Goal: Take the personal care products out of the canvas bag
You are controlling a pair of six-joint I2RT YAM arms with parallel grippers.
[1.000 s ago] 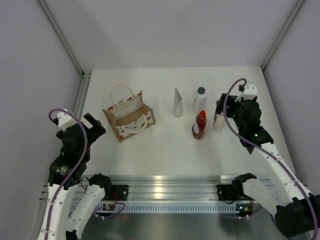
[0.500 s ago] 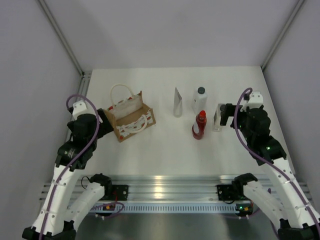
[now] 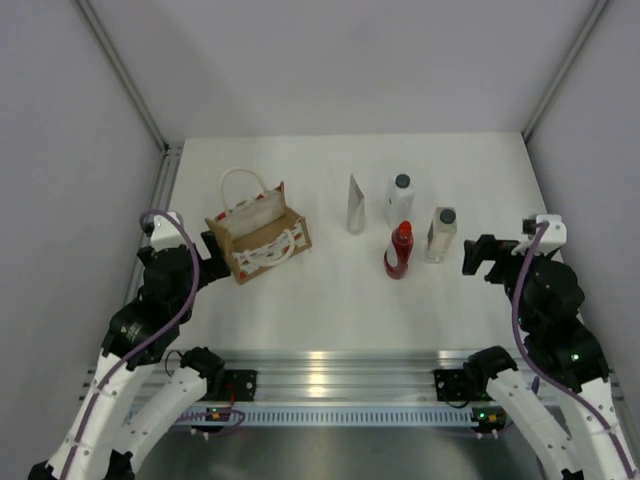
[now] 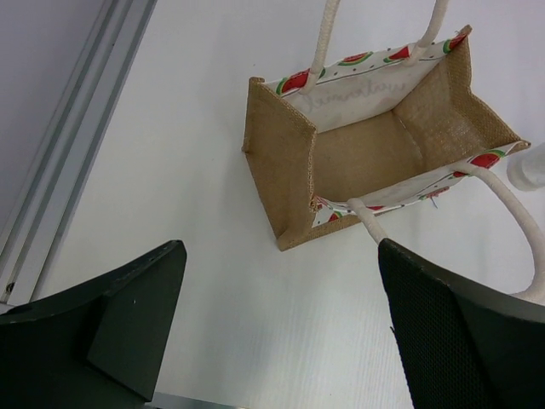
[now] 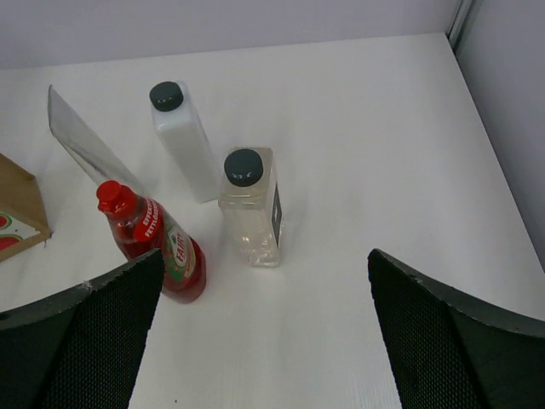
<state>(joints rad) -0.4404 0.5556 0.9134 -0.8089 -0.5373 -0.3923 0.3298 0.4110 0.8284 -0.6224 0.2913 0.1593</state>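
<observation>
The tan canvas bag (image 3: 258,236) stands open at the left with nothing inside it in the left wrist view (image 4: 281,162). To its right stand the white tapered tube (image 3: 355,205), the white bottle with dark cap (image 3: 399,198), the red bottle (image 3: 399,250) and the pale beige bottle (image 3: 439,233). All four also show in the right wrist view: tube (image 5: 85,141), white bottle (image 5: 183,141), red bottle (image 5: 149,239), pale bottle (image 5: 249,209). My left gripper (image 3: 208,247) (image 4: 279,281) is open just left of the bag. My right gripper (image 3: 480,256) (image 5: 264,285) is open, right of the pale bottle.
An aluminium rail (image 3: 165,185) runs along the table's left edge, also in the left wrist view (image 4: 68,162). Grey walls close in the left, right and back. The bag's rope handles (image 3: 240,180) stick out toward the back and the front.
My right gripper has let go of the pale beige bottle and drawn back to the right and toward me. My left arm has swung in closer to the bag.
</observation>
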